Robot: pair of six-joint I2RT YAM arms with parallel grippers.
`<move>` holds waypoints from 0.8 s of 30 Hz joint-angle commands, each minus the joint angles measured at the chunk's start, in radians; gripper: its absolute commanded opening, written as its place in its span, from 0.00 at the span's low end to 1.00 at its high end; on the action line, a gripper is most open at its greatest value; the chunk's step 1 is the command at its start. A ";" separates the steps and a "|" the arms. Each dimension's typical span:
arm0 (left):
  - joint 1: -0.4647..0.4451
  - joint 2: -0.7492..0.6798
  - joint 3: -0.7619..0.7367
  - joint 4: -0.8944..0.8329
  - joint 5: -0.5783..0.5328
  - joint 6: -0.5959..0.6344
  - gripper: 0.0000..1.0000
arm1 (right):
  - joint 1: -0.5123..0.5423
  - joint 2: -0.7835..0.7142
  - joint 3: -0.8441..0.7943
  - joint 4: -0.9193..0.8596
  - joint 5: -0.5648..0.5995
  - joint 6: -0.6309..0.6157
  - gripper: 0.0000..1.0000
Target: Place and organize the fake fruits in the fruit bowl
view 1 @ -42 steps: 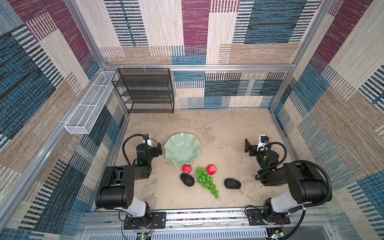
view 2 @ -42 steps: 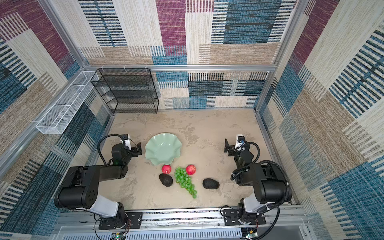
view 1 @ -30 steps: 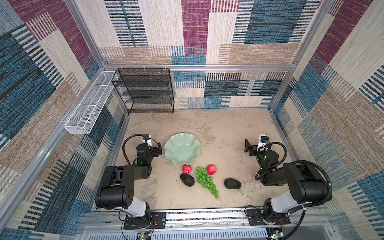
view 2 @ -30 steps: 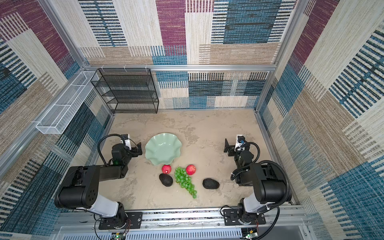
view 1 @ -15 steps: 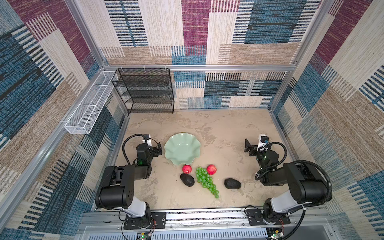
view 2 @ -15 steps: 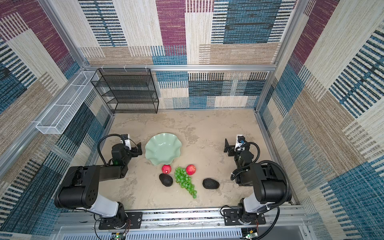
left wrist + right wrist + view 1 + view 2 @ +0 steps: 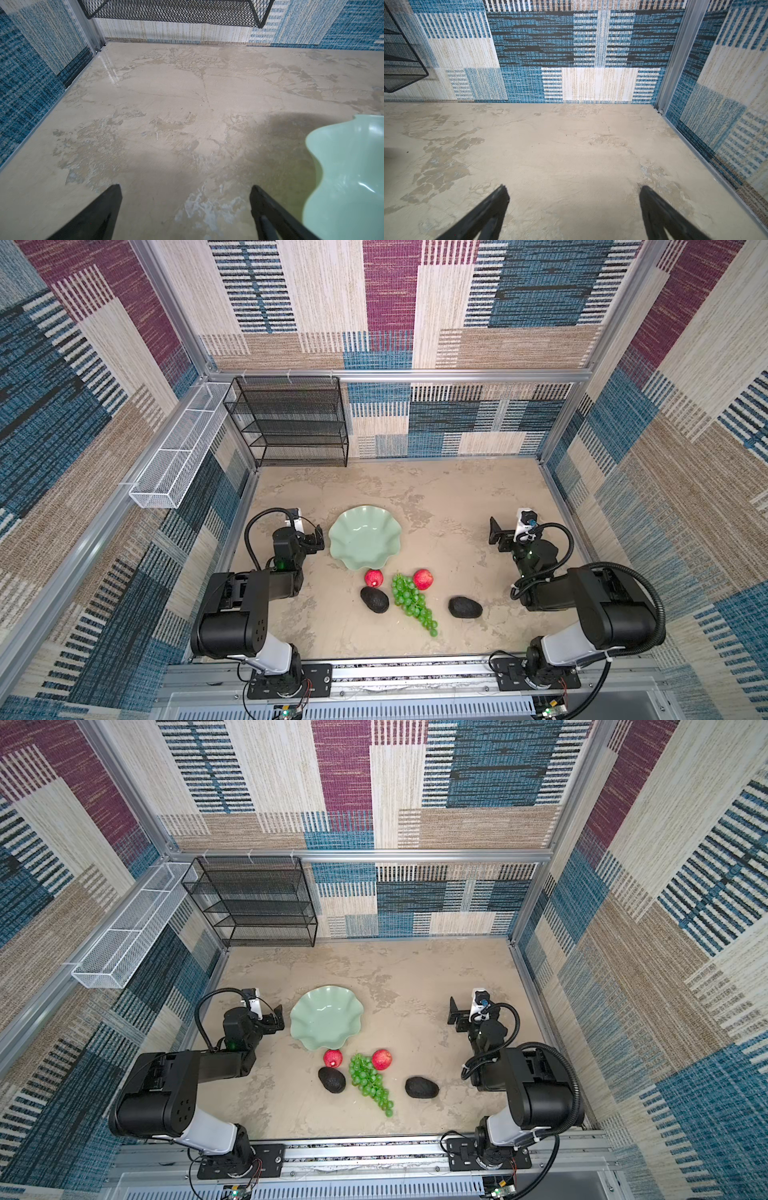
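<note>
Right now every fruit lies on the stone-look table (image 7: 436,497), outside the bowl (image 7: 365,537). The pale green bowl sits left of the middle, and the fruits form a loose cluster just in front of it, on the side nearer the robot's bases. The left apple (image 7: 373,578) is just beside the bowl's near rim, perhaps touching it; from above that is hard to tell. The left avocado (image 7: 374,599) lies just beside that apple, on the robot's side of it. The grapes (image 7: 411,601) stretch slantwise next to them, with the right apple (image 7: 423,579) against the bunch's far end. The right avocado (image 7: 465,607) lies apart from the rest, toward the right arm. The left gripper (image 7: 186,187) hangs low over bare table just beside the bowl (image 7: 349,176), its jaws spread wide and holding nothing. The right gripper (image 7: 573,188) hangs near the right wall, well apart from the fruits, jaws likewise wide and holding nothing. A black mesh rack (image 7: 291,423) hangs above the table in the far left corner.
</note>
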 commanded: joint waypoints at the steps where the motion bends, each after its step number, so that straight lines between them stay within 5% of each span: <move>1: 0.002 -0.069 0.042 -0.098 0.000 0.015 0.99 | 0.001 -0.102 0.136 -0.281 0.011 0.017 1.00; 3: 0.002 -0.171 0.162 -0.423 -0.073 -0.061 0.99 | 0.001 -0.179 0.251 -0.473 0.012 0.078 1.00; 6: 0.002 -0.304 0.310 -0.773 -0.029 -0.102 0.99 | 0.001 -0.241 0.427 -0.733 -0.133 0.219 1.00; 8: 0.003 -0.398 0.336 -0.871 -0.023 -0.126 0.99 | 0.001 -0.261 0.487 -0.863 -0.191 0.351 1.00; 12: 0.002 -0.581 0.307 -0.936 -0.016 -0.109 0.99 | 0.005 -0.306 0.479 -1.031 -0.387 0.357 1.00; 18: 0.003 -0.701 0.253 -0.912 -0.040 -0.145 0.99 | 0.205 -0.423 0.512 -1.522 -0.153 0.442 1.00; 24: 0.005 -0.668 0.292 -0.926 0.000 -0.148 0.99 | 0.487 -0.575 0.422 -1.830 0.051 0.784 0.99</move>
